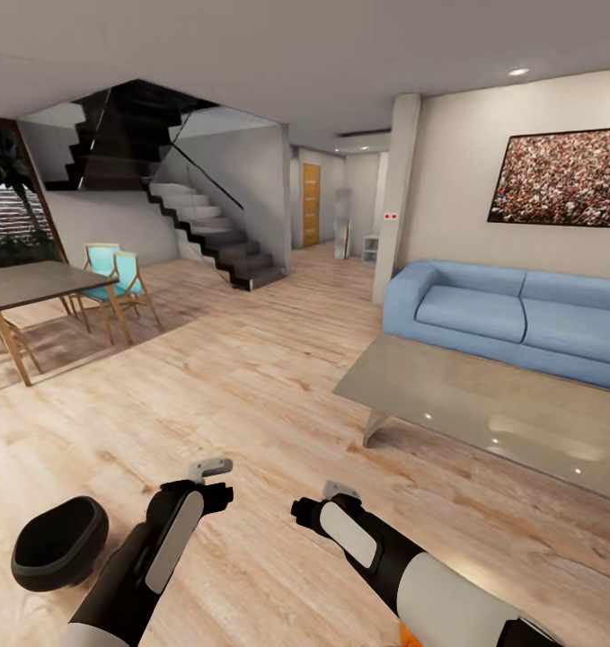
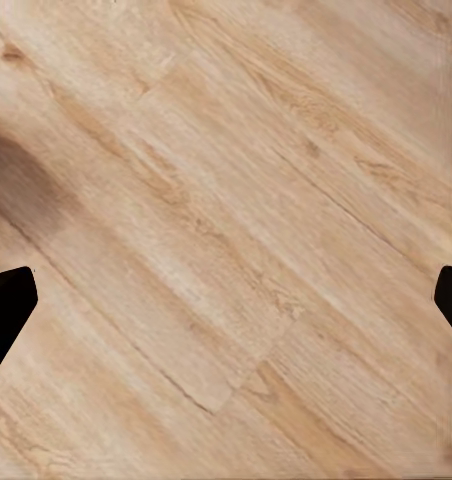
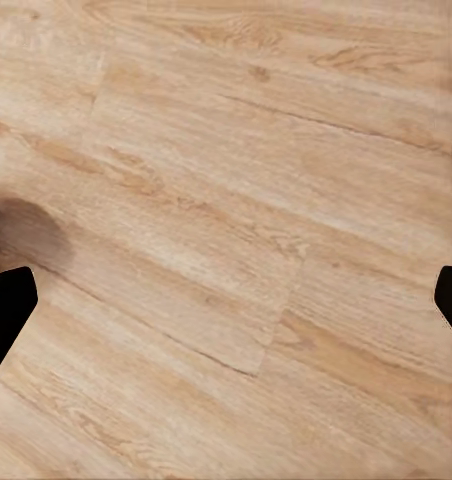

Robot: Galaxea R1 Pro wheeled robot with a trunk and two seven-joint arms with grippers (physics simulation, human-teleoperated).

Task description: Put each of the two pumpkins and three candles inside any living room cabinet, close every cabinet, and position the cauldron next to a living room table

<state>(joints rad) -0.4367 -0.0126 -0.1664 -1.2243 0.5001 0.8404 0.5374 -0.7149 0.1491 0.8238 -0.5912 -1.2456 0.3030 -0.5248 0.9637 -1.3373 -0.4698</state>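
The black cauldron (image 1: 60,542) sits on the wooden floor at the lower left, just left of my left forearm. My left gripper (image 1: 213,481) hangs over bare planks, and its dark fingertips (image 2: 4,305) stand far apart, so it is open and empty. My right gripper (image 1: 318,505) is beside it, also open, with its fingertips (image 3: 4,310) wide over bare floor. A low glass-topped coffee table (image 1: 484,409) stands ahead to the right. A sliver of orange (image 1: 411,638) peeks from under my right forearm; I cannot tell what it is. Candles and cabinet are out of view.
A blue sofa (image 1: 520,314) lines the right wall behind the coffee table. A dining table (image 1: 30,283) with turquoise chairs (image 1: 116,274) is at the left. Stairs (image 1: 215,238) and a hallway lie straight ahead across open wood floor.
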